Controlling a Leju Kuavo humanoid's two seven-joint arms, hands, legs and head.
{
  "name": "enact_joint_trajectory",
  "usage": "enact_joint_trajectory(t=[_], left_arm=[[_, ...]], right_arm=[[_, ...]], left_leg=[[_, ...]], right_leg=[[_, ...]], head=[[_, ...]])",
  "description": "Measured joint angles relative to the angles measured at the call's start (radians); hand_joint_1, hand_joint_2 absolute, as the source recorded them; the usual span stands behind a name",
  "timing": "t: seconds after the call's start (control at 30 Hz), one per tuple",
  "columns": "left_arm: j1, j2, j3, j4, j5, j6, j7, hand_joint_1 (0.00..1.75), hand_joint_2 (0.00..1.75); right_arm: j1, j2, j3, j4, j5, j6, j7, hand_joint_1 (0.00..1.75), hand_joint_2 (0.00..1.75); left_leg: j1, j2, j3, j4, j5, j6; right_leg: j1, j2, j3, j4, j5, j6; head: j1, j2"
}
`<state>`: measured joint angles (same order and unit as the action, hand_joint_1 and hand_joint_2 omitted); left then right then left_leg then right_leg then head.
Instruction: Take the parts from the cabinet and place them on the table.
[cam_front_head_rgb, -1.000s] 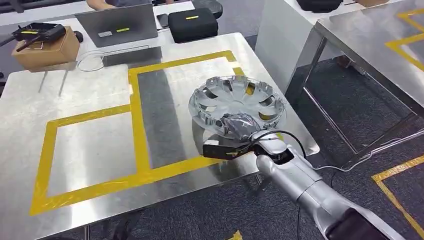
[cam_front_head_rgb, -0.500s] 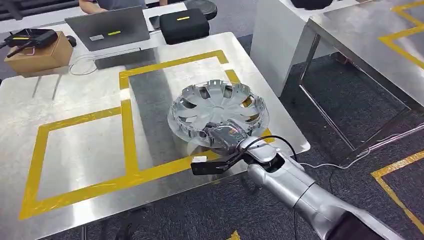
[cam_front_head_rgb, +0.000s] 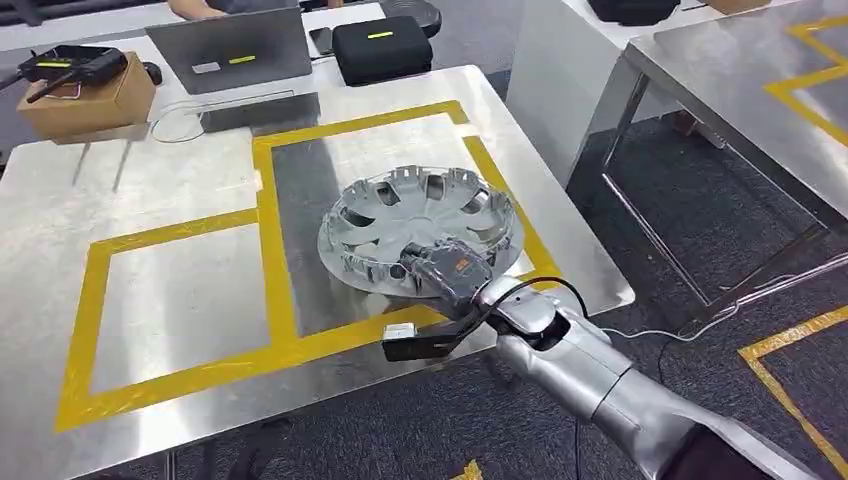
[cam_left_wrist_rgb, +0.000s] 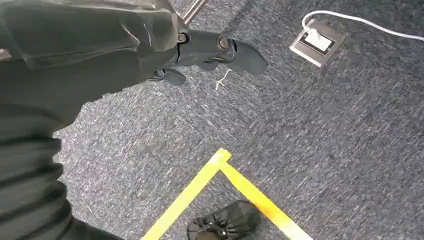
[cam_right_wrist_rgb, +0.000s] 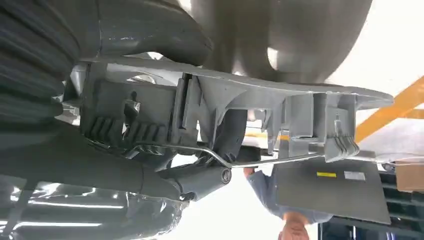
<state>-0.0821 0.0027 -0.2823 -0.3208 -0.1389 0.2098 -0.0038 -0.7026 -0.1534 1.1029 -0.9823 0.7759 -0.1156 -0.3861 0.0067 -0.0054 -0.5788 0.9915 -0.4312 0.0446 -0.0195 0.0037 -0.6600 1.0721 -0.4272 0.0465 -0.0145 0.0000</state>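
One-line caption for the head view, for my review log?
Right hand grips the near rim of a silver plastic wheel cover over the yellow-taped steel table.

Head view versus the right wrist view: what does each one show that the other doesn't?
The head view alone shows the whole silver hubcap inside the yellow tape on the steel table. The right wrist view alone shows, close up, the clips and wire ring on the hubcap's inner side. Both show the right hand holding its rim, and the laptop.
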Motion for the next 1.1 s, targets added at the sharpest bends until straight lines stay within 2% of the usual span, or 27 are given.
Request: enact_joint_trajectory(t=[0.03, 0.07, 0.17, 0.2, 0.23, 0.27, 0.33, 0.37, 0.4, 0.43, 0.5, 0.53, 0.57, 0.6, 0.67, 0.7, 0.73, 0.77, 0.83, 0.87, 0.9, 0.93, 0.97, 1.0, 1.03, 1.07, 1.1], left_arm=[[0.000, 0.000, -0.002, 0.000, 0.002, 0.001, -0.003, 0.00, 1.75], [-0.001, 0.000, -0.003, 0.001, 0.004, 0.008, -0.003, 0.00, 1.75], [0.001, 0.001, -0.010, 0.005, 0.011, 0.022, -0.002, 0.00, 1.75], [0.001, 0.003, -0.010, 0.006, 0.014, 0.022, -0.002, 0.00, 1.75], [0.001, 0.001, -0.011, 0.007, 0.014, 0.022, -0.002, 0.00, 1.75], [0.001, 0.002, -0.012, 0.008, 0.015, 0.023, -0.002, 0.00, 1.75], [0.002, 0.003, -0.012, 0.011, 0.016, 0.023, 0.003, 0.00, 1.75], [0.003, 0.003, -0.013, 0.013, 0.023, 0.021, 0.009, 0.00, 0.00], [0.004, 0.003, -0.013, 0.015, 0.030, 0.015, 0.013, 0.00, 0.00], [0.004, 0.004, -0.013, 0.016, 0.036, 0.008, 0.015, 0.00, 0.00], [0.004, 0.008, -0.014, 0.018, 0.044, 0.005, 0.018, 0.00, 0.00], [0.004, 0.012, -0.015, 0.019, 0.048, 0.006, 0.017, 0.00, 0.00], [0.003, 0.013, -0.017, 0.019, 0.049, 0.008, 0.016, 0.00, 0.00], [0.003, 0.014, -0.021, 0.019, 0.052, 0.014, 0.013, 0.00, 0.00], [0.004, 0.019, -0.024, 0.019, 0.056, 0.015, 0.013, 0.00, 0.00], [0.003, 0.020, -0.026, 0.019, 0.058, 0.015, 0.013, 0.00, 0.00], [0.003, 0.019, -0.029, 0.019, 0.059, 0.015, 0.012, 0.00, 0.00], [0.001, 0.020, -0.031, 0.019, 0.062, 0.015, 0.012, 0.00, 0.00], [0.000, 0.021, -0.036, 0.019, 0.068, 0.013, 0.011, 0.00, 0.00], [0.000, 0.022, -0.039, 0.019, 0.069, 0.012, 0.011, 0.00, 0.00], [0.000, 0.021, -0.043, 0.019, 0.070, 0.011, 0.011, 0.00, 0.00], [0.000, 0.021, -0.047, 0.019, 0.073, 0.011, 0.011, 0.00, 0.00], [0.000, 0.020, -0.050, 0.019, 0.079, 0.011, 0.011, 0.00, 0.00], [0.000, 0.019, -0.051, 0.019, 0.084, 0.012, 0.011, 0.00, 0.00], [0.000, 0.019, -0.052, 0.019, 0.090, 0.013, 0.009, 0.00, 0.00], [0.000, 0.019, -0.053, 0.019, 0.093, 0.014, 0.008, 0.00, 0.00], [0.000, 0.020, -0.053, 0.019, 0.097, 0.015, 0.007, 0.00, 0.00]], right_arm=[[-0.004, -0.002, 0.004, 0.000, -0.002, -0.004, 0.000, 1.75, 1.75], [-0.006, -0.002, 0.008, -0.002, -0.005, -0.008, 0.000, 1.75, 1.75], [-0.007, -0.009, 0.021, -0.005, -0.017, -0.010, 0.000, 1.75, 1.75], [-0.009, -0.009, 0.025, -0.008, -0.019, -0.010, 0.000, 1.75, 1.75], [-0.012, -0.009, 0.027, -0.009, -0.020, -0.010, 0.000, 1.75, 1.75], [-0.015, -0.008, 0.029, -0.010, -0.022, -0.011, 0.001, 0.00, 0.00], [-0.015, -0.010, 0.035, -0.010, -0.024, -0.011, 0.002, 0.00, 0.00], [-0.014, -0.010, 0.039, -0.010, -0.031, -0.009, 0.002, 0.00, 0.00], [-0.014, -0.010, 0.043, -0.010, -0.036, -0.006, 0.003, 0.00, 0.00], [-0.015, -0.010, 0.047, -0.011, -0.042, -0.003, 0.003, 0.00, 0.00], [-0.021, -0.007, 0.055, -0.013, -0.054, 0.003, 0.003, 0.00, 0.00], [-0.024, -0.006, 0.058, -0.016, -0.063, 0.008, 0.007, 0.00, 0.00], [-0.031, -0.005, 0.061, -0.018, -0.074, 0.016, 0.011, 0.00, 0.00], [-0.034, -0.005, 0.063, -0.018, -0.086, 0.031, 0.018, 0.00, 0.00], [-0.037, -0.005, 0.066, -0.018, -0.114, 0.081, 0.037, 0.00, 0.00], [-0.042, -0.004, 0.067, -0.018, -0.122, 0.102, 0.046, 0.00, 0.00], [-0.049, -0.007, 0.067, -0.018, -0.126, 0.112, 0.051, 0.00, 0.00], [-0.061, -0.008, 0.068, -0.019, -0.129, 0.119, 0.057, 0.00, 0.00], [-0.069, -0.012, 0.074, -0.018, -0.133, 0.137, 0.069, 0.00, 0.00], [-0.068, -0.015, 0.078, -0.017, -0.133, 0.141, 0.072, 0.00, 0.00], [-0.067, -0.017, 0.084, -0.016, -0.133, 0.146, 0.075, 0.00, 0.00], [-0.067, -0.018, 0.087, -0.015, -0.133, 0.146, 0.077, 0.00, 0.00], [-0.069, -0.019, 0.088, -0.015, -0.132, 0.146, 0.079, 0.00, 0.00], [-0.072, -0.019, 0.089, -0.016, -0.127, 0.145, 0.082, 0.00, 0.00], [-0.075, -0.019, 0.089, -0.016, -0.121, 0.140, 0.089, 0.00, 0.00], [-0.078, -0.018, 0.090, -0.016, -0.117, 0.135, 0.095, 0.00, 0.00], [-0.079, -0.015, 0.090, -0.016, -0.115, 0.133, 0.097, 0.00, 0.00]], left_leg=[[-0.003, 0.000, -0.005, 0.005, -0.004, -0.006], [-0.010, 0.000, -0.011, 0.013, -0.009, -0.012], [-0.004, 0.000, -0.011, 0.012, -0.009, -0.021], [-0.003, 0.000, -0.014, 0.017, -0.016, -0.026], [-0.002, 0.001, -0.025, 0.041, -0.037, -0.033], [0.001, 0.002, -0.051, 0.100, -0.074, -0.039], [0.005, 0.002, -0.126, 0.259, -0.143, -0.048], [0.006, 0.003, -0.159, 0.323, -0.158, -0.051], [0.006, 0.003, -0.166, 0.331, -0.148, -0.050], [0.006, 0.003, -0.151, 0.294, -0.118, -0.049], [0.006, 0.003, -0.062, 0.110, -0.022, -0.037], [0.005, 0.003, -0.024, 0.030, -0.002, -0.028], [-0.001, 0.004, -0.014, 0.017, -0.015, -0.026], [-0.003, 0.004, -0.017, 0.019, -0.016, -0.023], [-0.007, 0.003, -0.018, 0.016, -0.014, -0.015], [-0.005, 0.003, -0.003, 0.001, -0.004, -0.006], [0.002, 0.005, 0.002, -0.009, 0.003, 0.000], [0.002, 0.006, 0.001, -0.011, 0.007, 0.007], [0.001, 0.006, 0.001, -0.011, 0.008, 0.007], [0.000, 0.006, 0.000, -0.010, 0.008, 0.007], [0.000, 0.004, 0.000, -0.010, 0.008, 0.007], [0.001, 0.003, 0.000, -0.009, 0.008, 0.007], [0.001, 0.002, 0.001, -0.008, 0.007, 0.006], [0.001, 0.002, 0.001, -0.004, 0.005, 0.003], [0.001, 0.002, 0.000, 0.000, 0.001, -0.002], [-0.009, 0.002, -0.007, 0.009, -0.005, -0.011], [-0.007, 0.003, -0.008, 0.010, -0.006, -0.014]], right_leg=[[0.001, -0.004, 0.033, -0.067, 0.008, -0.005], [0.003, -0.002, 0.037, -0.068, 0.013, -0.015], [0.010, -0.002, 0.035, -0.067, 0.013, -0.029], [-0.005, -0.001, 0.038, -0.070, 0.015, -0.034], [-0.004, -0.001, 0.039, -0.070, 0.014, -0.040], [-0.004, -0.001, 0.039, -0.070, 0.015, -0.046], [-0.002, -0.001, 0.039, -0.070, 0.013, -0.048], [-0.001, -0.001, 0.039, -0.069, 0.013, -0.048], [0.000, -0.001, 0.039, -0.069, 0.013, -0.048], [0.000, 0.000, 0.039, -0.069, 0.013, -0.048], [0.001, 0.004, 0.043, -0.070, 0.012, -0.048], [0.001, 0.005, 0.044, -0.070, 0.013, -0.047], [0.012, 0.006, 0.040, -0.068, 0.014, -0.045], [0.009, 0.006, 0.038, -0.069, 0.015, -0.042], [0.006, 0.005, 0.040, -0.075, 0.019, -0.030], [0.011, 0.005, 0.041, -0.078, 0.019, -0.023], [0.007, 0.003, 0.028, -0.058, 0.008, -0.023], [0.008, 0.003, 0.005, -0.005, -0.022, -0.031], [0.006, 0.003, -0.069, 0.160, -0.083, -0.039], [0.005, 0.003, -0.103, 0.230, -0.103, -0.037], [0.003, 0.003, -0.114, 0.252, -0.104, -0.030], [0.001, 0.003, -0.099, 0.218, -0.089, -0.021], [0.000, 0.002, -0.063, 0.147, -0.060, -0.011], [-0.002, 0.001, -0.012, 0.045, -0.025, -0.001], [-0.002, -0.002, 0.031, -0.039, 0.001, 0.003], [0.004, -0.002, 0.053, -0.066, 0.002, -0.008], [0.002, -0.001, 0.048, -0.069, 0.006, -0.017]], head=[[0.001, 0.000], [-0.003, 0.000], [-0.002, 0.000], [-0.001, 0.000], [-0.003, 0.000], [-0.006, 0.000], [-0.006, 0.000], [-0.006, 0.000], [-0.006, 0.000], [-0.006, 0.000], [-0.006, 0.000], [-0.005, 0.000], [-0.005, 0.000], [-0.005, 0.000], [-0.005, 0.000], [-0.005, 0.000], [-0.004, 0.000], [-0.001, 0.000], [-0.002, 0.000], [-0.001, 0.000], [-0.001, 0.000], [0.000, 0.000], [0.000, 0.000], [0.000, 0.000], [0.000, 0.000], [-0.002, 0.000], [-0.003, 0.000]])
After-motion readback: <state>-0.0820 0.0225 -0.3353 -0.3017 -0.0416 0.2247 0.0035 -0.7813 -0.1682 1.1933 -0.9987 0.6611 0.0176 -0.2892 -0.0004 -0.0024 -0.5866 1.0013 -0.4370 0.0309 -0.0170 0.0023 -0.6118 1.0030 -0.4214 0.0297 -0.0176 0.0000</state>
